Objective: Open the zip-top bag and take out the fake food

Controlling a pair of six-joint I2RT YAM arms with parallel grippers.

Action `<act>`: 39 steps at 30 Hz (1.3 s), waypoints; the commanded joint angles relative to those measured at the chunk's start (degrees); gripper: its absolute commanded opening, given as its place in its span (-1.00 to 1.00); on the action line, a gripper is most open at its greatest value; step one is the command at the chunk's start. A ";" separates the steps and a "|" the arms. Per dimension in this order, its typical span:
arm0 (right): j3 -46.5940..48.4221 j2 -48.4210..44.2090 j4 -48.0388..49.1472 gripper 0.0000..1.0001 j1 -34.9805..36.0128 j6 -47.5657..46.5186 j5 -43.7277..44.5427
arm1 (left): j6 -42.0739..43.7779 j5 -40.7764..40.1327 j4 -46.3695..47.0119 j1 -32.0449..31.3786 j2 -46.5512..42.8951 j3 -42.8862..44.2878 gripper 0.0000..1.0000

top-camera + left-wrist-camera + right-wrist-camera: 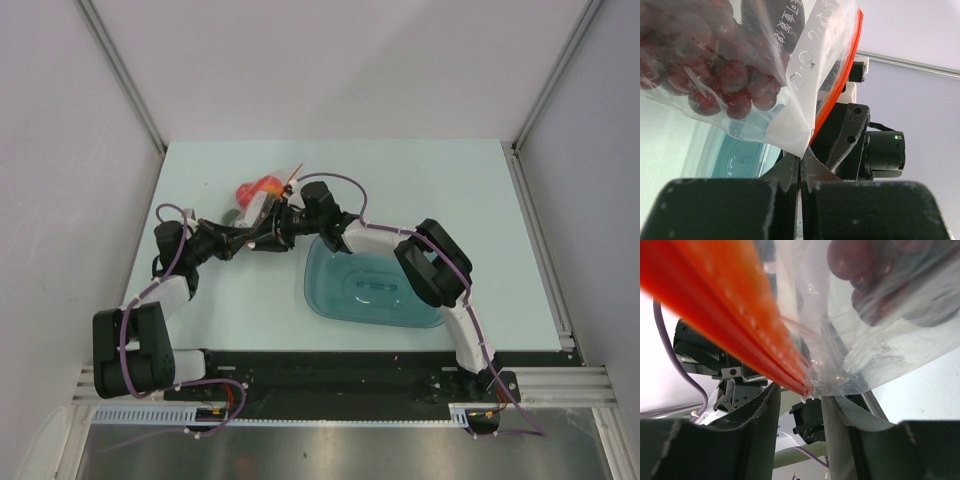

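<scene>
Left wrist: left gripper (800, 172) pinches zip-top bag (807, 75) corner near tub (740, 157) rim.

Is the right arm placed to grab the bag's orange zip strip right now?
Probably yes: the end of the zip strip sits right at the gap between the parted right fingers, with nothing in between, while the left fingers pinch a corner of the zip-top bag.

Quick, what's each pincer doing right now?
Left pincer: closed, pinching a corner of the zip-top bag.
Right pincer: open, not squeezing the bag.
</scene>
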 commanded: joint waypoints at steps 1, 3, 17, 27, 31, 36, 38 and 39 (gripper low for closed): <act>0.09 -0.55 4.53 -0.13 0.58 -1.75 -0.10 | -2.57 1.35 3.74 -0.53 -0.76 -0.31 -0.99; 0.00 -0.29 5.15 -0.14 0.76 -2.11 0.25 | -4.06 1.26 4.27 -0.44 -0.76 -0.92 -0.99; -2.63 -1.96 5.85 -0.41 0.76 -1.49 0.34 | -4.33 1.79 4.89 -0.44 -0.15 -1.10 -0.99; -3.25 -1.70 7.43 -0.50 0.06 -1.06 0.61 | -3.80 1.70 4.19 -0.44 -0.32 -1.10 -0.99; -3.25 -1.52 8.58 -0.63 -0.03 -0.53 0.34 | -3.72 1.79 4.10 -0.44 -0.23 -1.10 -0.99; -3.43 -2.92 7.79 -1.00 -0.29 -0.53 -0.45 | -1.01 1.79 0.69 -0.36 -0.06 -0.22 -0.99; -3.60 -3.45 7.35 -1.00 -0.47 -0.88 -0.36 | 0.58 1.61 -1.60 -0.35 -0.15 0.65 -0.99; -3.69 -3.54 7.17 -1.00 -0.47 -0.97 -0.36 | 1.11 1.53 -2.31 -0.36 -0.15 0.83 -0.99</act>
